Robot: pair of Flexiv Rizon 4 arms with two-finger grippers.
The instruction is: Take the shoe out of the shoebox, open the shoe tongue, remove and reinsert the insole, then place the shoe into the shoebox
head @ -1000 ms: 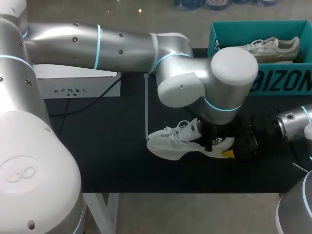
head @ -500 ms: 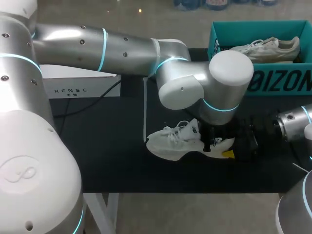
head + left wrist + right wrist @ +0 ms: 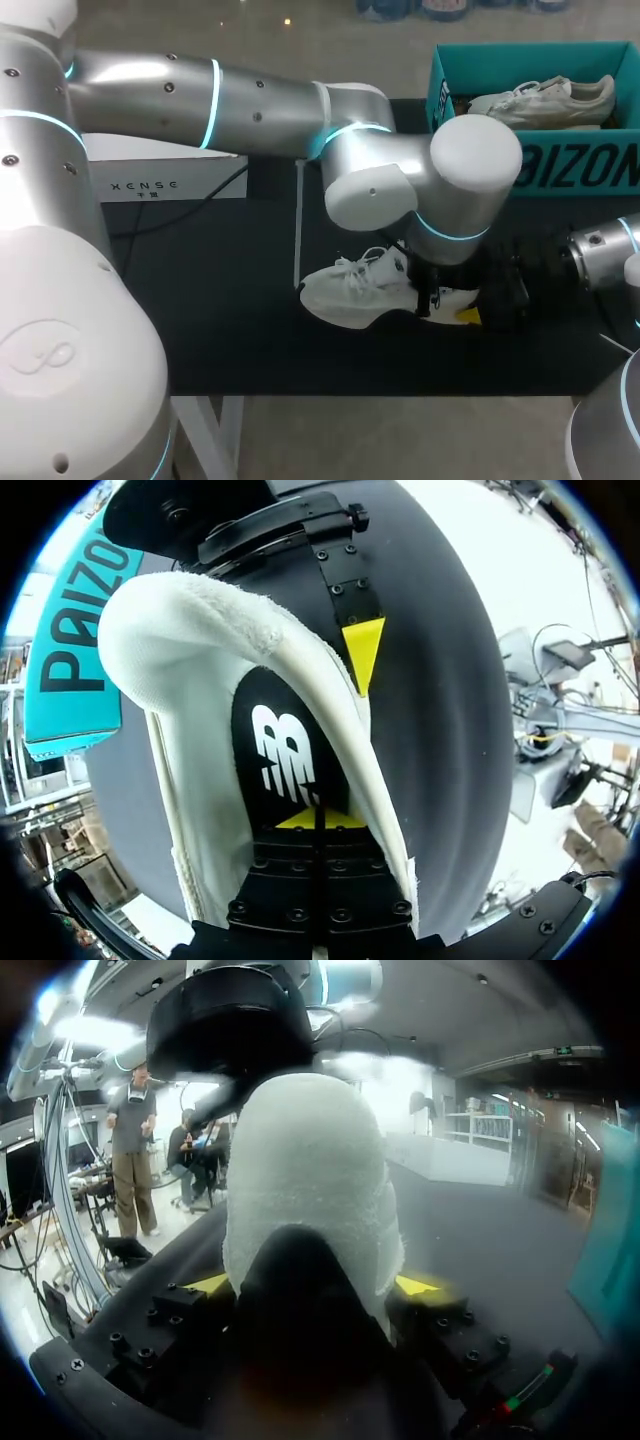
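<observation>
- White shoe (image 3: 355, 295) sits on the black mat (image 3: 220, 300), toe toward my left side and heel toward my right. It is well apart from the teal shoebox (image 3: 575, 165), so taking it out looks done.
- A second shoe (image 3: 545, 98) lies inside the shoebox, untouched.
- My right gripper (image 3: 312, 1285) is clenched on the heel of the shoe, one yellow tip on each side, and seems to be steadying it.
- My left gripper (image 3: 320, 818) is down inside the shoe's opening with its fingers pressed together and its tips on the black insole (image 3: 285, 730). I cannot tell whether they pinch an edge of the insole.
- The tongue is hidden under the left arm. Since the gripper reaches the insole, I judge the opening step is probably done.
- The insole lies inside the shoe. This looks like the insole step, but I cannot tell whether it is about to be lifted out or is being pressed back in.
- Whichever it is, the shoe has not yet been put back in the shoebox.
</observation>
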